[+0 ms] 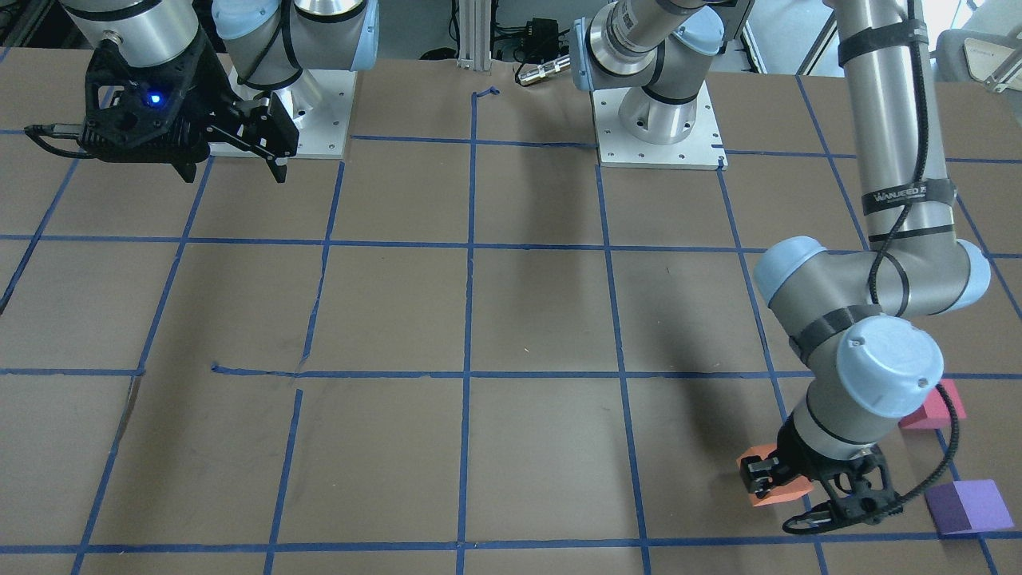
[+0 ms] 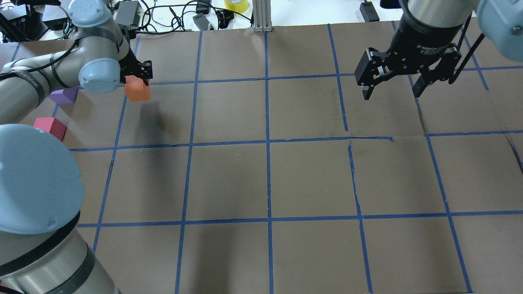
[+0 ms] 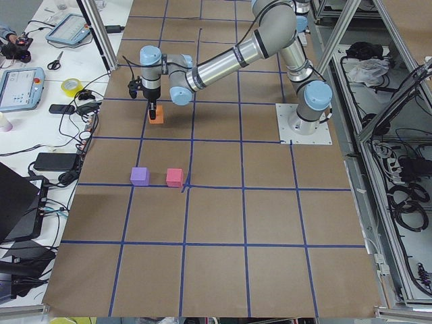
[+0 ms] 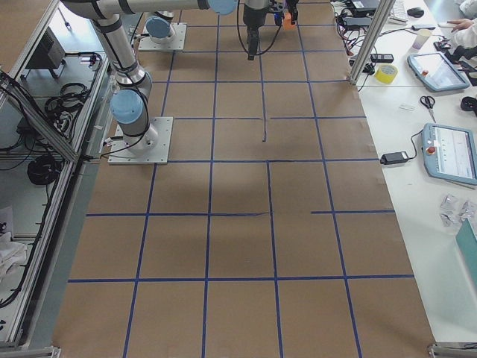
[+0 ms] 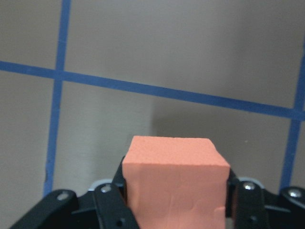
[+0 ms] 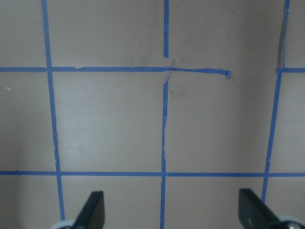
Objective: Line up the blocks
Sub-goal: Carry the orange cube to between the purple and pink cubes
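Gripper L (image 2: 136, 81) clamps orange block (image 2: 137, 93); arm L (image 1: 878, 371) part-hides red block (image 1: 946, 411).

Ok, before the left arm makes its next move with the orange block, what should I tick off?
1. Left gripper jaws shut on the orange block: ok.
2. Orange block centred between the jaws in the wrist view: ok.
3. Orange block lifted clear of the table: ok.
4. Purple block and pinkish red block side by side, apart, not touched by a gripper: ok.
5. Right gripper open, empty, far across the table: ok.
6. All three blocks in one line: not ok, the orange block is off the other two's row.
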Available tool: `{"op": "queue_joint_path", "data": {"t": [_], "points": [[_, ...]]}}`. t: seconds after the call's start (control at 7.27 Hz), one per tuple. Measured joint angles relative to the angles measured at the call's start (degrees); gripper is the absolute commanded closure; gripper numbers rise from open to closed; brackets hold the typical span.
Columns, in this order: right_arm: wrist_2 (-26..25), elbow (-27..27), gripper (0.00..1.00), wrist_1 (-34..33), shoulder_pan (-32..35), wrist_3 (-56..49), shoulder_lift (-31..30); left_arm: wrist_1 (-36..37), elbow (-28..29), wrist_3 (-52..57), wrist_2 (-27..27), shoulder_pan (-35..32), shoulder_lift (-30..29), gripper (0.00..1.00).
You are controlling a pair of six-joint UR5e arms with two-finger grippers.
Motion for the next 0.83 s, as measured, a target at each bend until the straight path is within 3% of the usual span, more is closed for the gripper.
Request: {"op": "queue_joint_path", "data": {"t": [0.41, 0.83], "points": [[-0.3, 0.7, 0.0, 0.0, 1.0, -0.5, -0.1, 0.1, 1.4, 19.7, 0.3, 10.7, -0.2, 0.86], [-0.8, 0.8, 0.0, -0.1, 2.1, -0.3, 0.1, -0.2, 4.8, 24.8, 4.4, 14.2, -1.1, 0.85]]}}
